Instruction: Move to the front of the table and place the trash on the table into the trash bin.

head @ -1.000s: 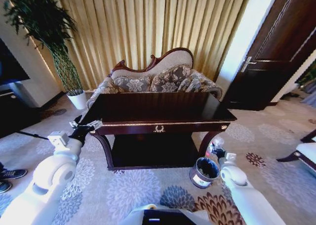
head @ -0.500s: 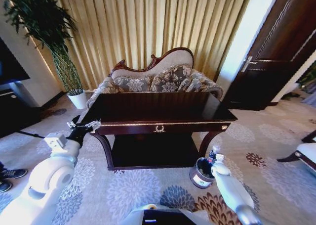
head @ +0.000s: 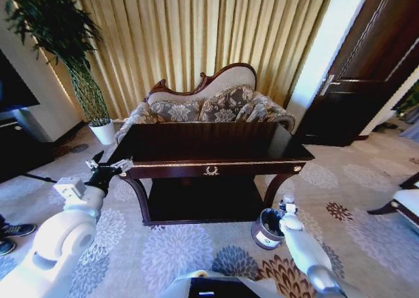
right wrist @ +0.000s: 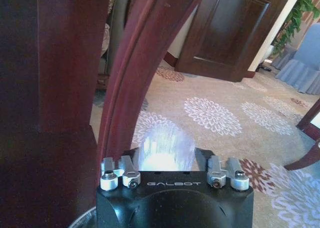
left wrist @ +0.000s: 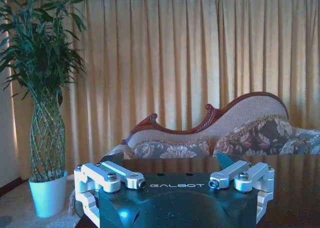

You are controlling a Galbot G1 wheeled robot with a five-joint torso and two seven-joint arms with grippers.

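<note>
My right gripper (head: 287, 208) hangs over the trash bin (head: 268, 230), jaws opening to release pale translucent trash (right wrist: 165, 150) (light, slippery and crushable, I judge). The left gripper (head: 105, 171) is released, beside the tabletop's (head: 209, 141) left corner.

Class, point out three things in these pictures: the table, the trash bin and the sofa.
table (head: 209, 143): head view, on its bare dark top.
trash bin (head: 260, 235): head view, on its outer side wall near the white label.
sofa (left wrist: 250, 112): left wrist view, on its pale padded backrest.
</note>
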